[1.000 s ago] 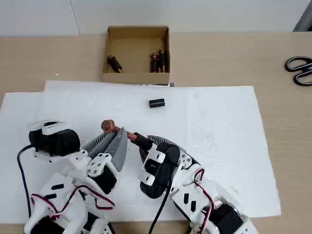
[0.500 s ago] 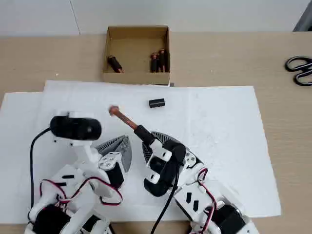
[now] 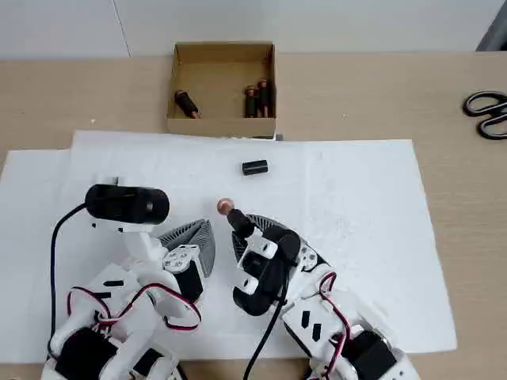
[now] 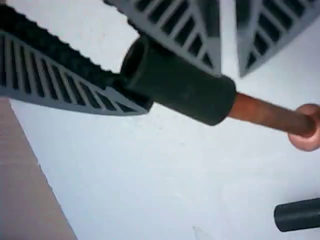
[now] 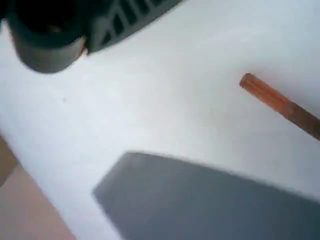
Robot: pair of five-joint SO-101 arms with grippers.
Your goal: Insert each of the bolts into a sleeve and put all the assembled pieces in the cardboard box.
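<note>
Bolt poking out of its sleeve, near the middle of the white sheet.
My right pincer is clenched on the sleeve. Farther off lies a spare sleeve, then the cardboard box with three done pieces.

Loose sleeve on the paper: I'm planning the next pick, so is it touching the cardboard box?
Apart. The high view shows bare white paper between the loose sleeve and the front wall of the cardboard box.

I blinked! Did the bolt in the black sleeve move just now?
Yes. The sleeved bolt swung rightwards in the high view, its copper head ending closer to the loose sleeve.
</note>
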